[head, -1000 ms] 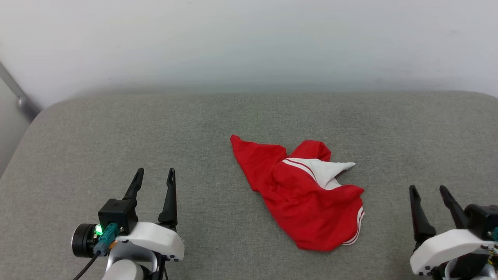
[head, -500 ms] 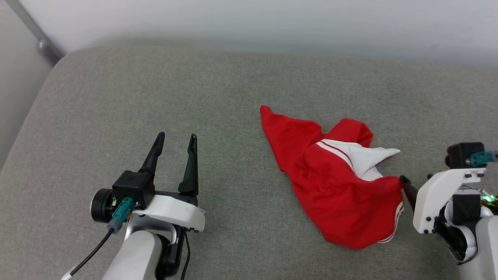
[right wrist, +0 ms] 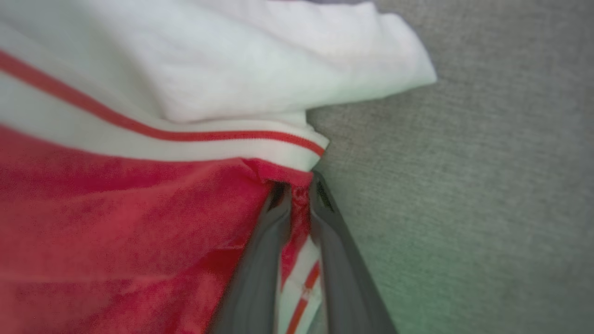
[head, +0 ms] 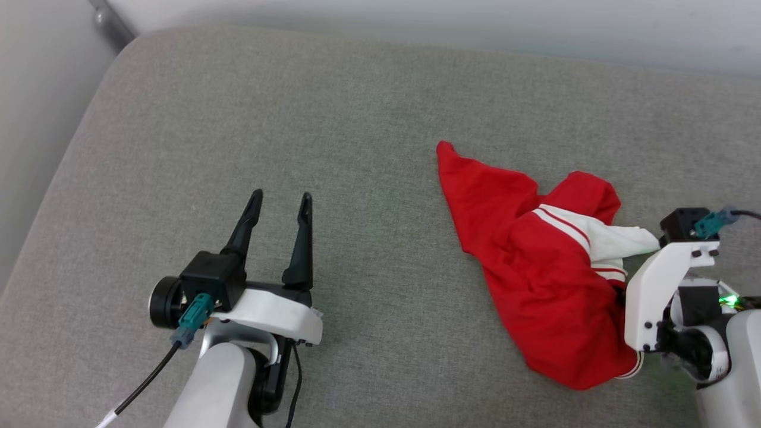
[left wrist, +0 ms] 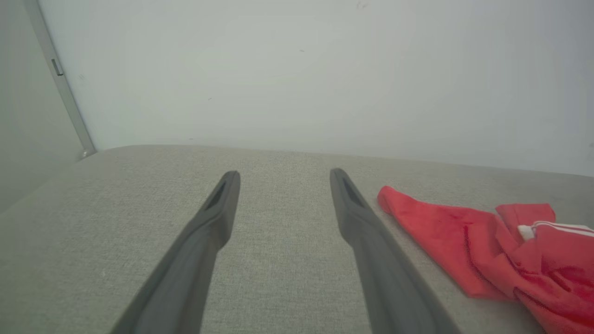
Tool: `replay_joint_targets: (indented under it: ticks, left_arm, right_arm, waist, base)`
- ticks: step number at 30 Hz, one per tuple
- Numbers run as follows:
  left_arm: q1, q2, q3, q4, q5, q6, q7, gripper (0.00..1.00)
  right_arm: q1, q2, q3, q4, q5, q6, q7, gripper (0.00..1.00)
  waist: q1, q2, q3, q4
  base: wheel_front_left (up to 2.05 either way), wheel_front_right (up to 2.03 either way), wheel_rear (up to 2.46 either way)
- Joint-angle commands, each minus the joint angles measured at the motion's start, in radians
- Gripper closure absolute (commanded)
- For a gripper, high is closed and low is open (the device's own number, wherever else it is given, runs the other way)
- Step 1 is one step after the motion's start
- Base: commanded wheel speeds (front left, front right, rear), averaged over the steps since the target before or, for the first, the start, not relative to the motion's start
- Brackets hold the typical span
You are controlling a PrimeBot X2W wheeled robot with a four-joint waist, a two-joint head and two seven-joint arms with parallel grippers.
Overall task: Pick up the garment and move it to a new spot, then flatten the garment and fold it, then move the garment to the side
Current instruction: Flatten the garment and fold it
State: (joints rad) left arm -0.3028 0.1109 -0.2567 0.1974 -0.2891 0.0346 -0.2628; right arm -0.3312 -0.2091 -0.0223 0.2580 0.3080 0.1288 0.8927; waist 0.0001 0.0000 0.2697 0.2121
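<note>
The garment lies crumpled on the grey cushion, red with a white sleeve and red-and-white striped trim. My right gripper is at its right edge, fingers pinched together on a fold of red fabric just below the striped trim. From the head camera its white wrist housing covers the fingers. The left gripper hovers open over bare cushion, well to the left of the garment. In the left wrist view that gripper holds nothing and the garment lies to its right.
The grey cushion spreads wide, with a rounded corner at the far left. A pale wall stands behind it. A metal rail runs down the wall at the far left corner.
The head camera has tilted and turned. My right gripper has swung in to the garment's right edge and closed on the fabric. The left gripper stays open.
</note>
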Motion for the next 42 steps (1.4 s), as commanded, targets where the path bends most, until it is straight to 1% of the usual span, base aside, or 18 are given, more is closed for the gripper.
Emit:
replay_joint_targets:
  ticks: [1, 6, 11, 12, 13, 15, 16, 17, 20, 21, 22, 23, 24, 28, 31, 34, 39, 42]
  left_arm:
    - [0.020, -0.003, 0.014, 0.007, 0.013, -0.005, -0.003, 0.00]
    - [0.053, -0.001, 0.038, 0.020, 0.028, -0.014, -0.003, 0.00]
    - [0.100, 0.011, 0.042, 0.038, 0.041, -0.026, -0.003, 0.00]
    - [0.100, 0.011, 0.042, 0.038, 0.041, -0.026, -0.003, 0.00]
    - [0.114, 0.012, 0.046, 0.043, 0.043, -0.024, -0.003, 0.00]
    - [0.128, 0.013, 0.048, 0.044, 0.043, -0.022, -0.003, 0.00]
    - [0.128, 0.013, 0.048, 0.044, 0.043, -0.022, -0.003, 0.00]
    - [0.143, 0.013, 0.051, 0.044, 0.042, -0.019, -0.003, 0.00]
    - [0.148, 0.013, 0.052, 0.044, 0.040, -0.017, -0.003, 0.00]
    - [0.150, 0.014, 0.054, 0.044, 0.038, -0.017, -0.003, 0.00]
    - [0.151, 0.016, 0.055, 0.044, 0.036, -0.018, -0.003, 0.00]
    - [0.154, 0.017, 0.055, 0.044, 0.035, -0.018, -0.003, 0.00]
    - [0.158, 0.019, 0.058, 0.045, 0.034, -0.017, -0.003, 0.00]
    - [0.172, 0.025, 0.061, 0.050, 0.030, -0.009, -0.001, 0.00]
    - [0.186, 0.029, 0.064, 0.048, 0.024, -0.005, 0.002, 0.00]
    - [0.199, 0.031, 0.067, 0.044, 0.021, 0.002, 0.002, 0.00]
    - [0.201, 0.030, 0.066, 0.029, 0.015, 0.010, 0.002, 0.00]
    - [0.182, 0.028, 0.059, 0.017, 0.017, 0.006, 0.002, 0.00]
  right_arm:
    - [0.085, 0.030, 0.037, 0.026, 0.012, 0.003, 0.002, 1.00]
    - [0.072, -0.009, 0.017, -0.130, -0.018, 0.002, -0.099, 1.00]
    - [0.193, 0.014, -0.021, -0.293, -0.059, 0.002, -0.128, 1.00]
    - [0.193, 0.014, -0.021, -0.293, -0.059, 0.002, -0.128, 1.00]
    - [0.267, 0.041, -0.043, -0.347, -0.071, 0.002, -0.119, 1.00]
    - [0.345, 0.075, -0.059, -0.382, -0.081, 0.002, -0.113, 1.00]
    - [0.345, 0.075, -0.059, -0.382, -0.081, 0.002, -0.113, 1.00]
    - [0.422, 0.112, -0.054, -0.386, -0.069, 0.002, -0.112, 1.00]
    - [0.480, 0.132, -0.037, -0.357, -0.064, 0.002, -0.130, 0.98]
    - [0.497, 0.140, -0.029, -0.329, -0.056, 0.002, -0.149, 0.95]
    - [0.510, 0.146, -0.022, -0.295, -0.052, 0.002, -0.170, 0.84]
    - [0.518, 0.150, -0.011, -0.259, -0.049, 0.002, -0.195, 0.56]
    - [0.514, 0.154, -0.006, -0.223, -0.038, 0.002, -0.227, 0.00]
    - [0.473, 0.157, 0.008, -0.147, -0.017, 0.001, -0.390, 0.00]
    - [0.459, 0.157, -0.007, -0.156, -0.008, 0.002, -0.507, 0.00]
    - [0.452, 0.154, -0.048, -0.177, -0.022, 0.002, -0.586, 0.00]
    - [0.411, 0.106, -0.105, -0.145, -0.023, 0.002, -0.594, 0.00]
    - [0.365, 0.076, -0.115, -0.100, -0.003, 0.002, -0.549, 0.00]
  waist:
    - [-0.0001, 0.0000, -0.030, -0.024]
    - [-0.0001, 0.0000, -0.087, -0.072]
    - [-0.0001, 0.0000, -0.144, -0.127]
    - [-0.0001, 0.0000, -0.144, -0.127]
    - [-0.0001, 0.0000, -0.159, -0.144]
    - [-0.0001, 0.0000, -0.168, -0.157]
    - [-0.0001, 0.0000, -0.168, -0.157]
    - [-0.0001, 0.0000, -0.178, -0.170]
    - [-0.0001, 0.0000, -0.182, -0.178]
    - [-0.0001, 0.0000, -0.183, -0.182]
    - [-0.0001, 0.0000, -0.185, -0.186]
    - [-0.0001, 0.0000, -0.188, -0.189]
    - [-0.0001, 0.0000, -0.190, -0.193]
    - [-0.0001, 0.0000, -0.207, -0.205]
    - [-0.0001, 0.0000, -0.223, -0.213]
    - [-0.0001, 0.0000, -0.238, -0.216]
    - [-0.0001, 0.0000, -0.241, -0.210]
    - [-0.0001, 0.0000, -0.220, -0.193]
  base:
    - [0.00, 0.00, 0.00]
    - [0.00, 0.00, 0.00]
    - [0.00, 0.00, 0.00]
    - [0.00, 0.00, 0.00]
    - [0.00, 0.00, 0.00]
    - [0.00, 0.00, 0.00]
    - [0.00, 0.00, 0.00]
    - [0.00, 0.00, 0.00]
    - [0.00, 0.00, 0.00]
    - [0.00, 0.00, 0.00]
    - [0.00, 0.00, 0.00]
    - [0.00, 0.00, 0.00]
    - [0.00, 0.00, 0.00]
    - [0.00, 0.00, 0.00]
    - [0.00, 0.00, 0.00]
    - [0.00, 0.00, 0.00]
    - [0.00, 0.00, 0.00]
    - [0.00, 0.00, 0.00]
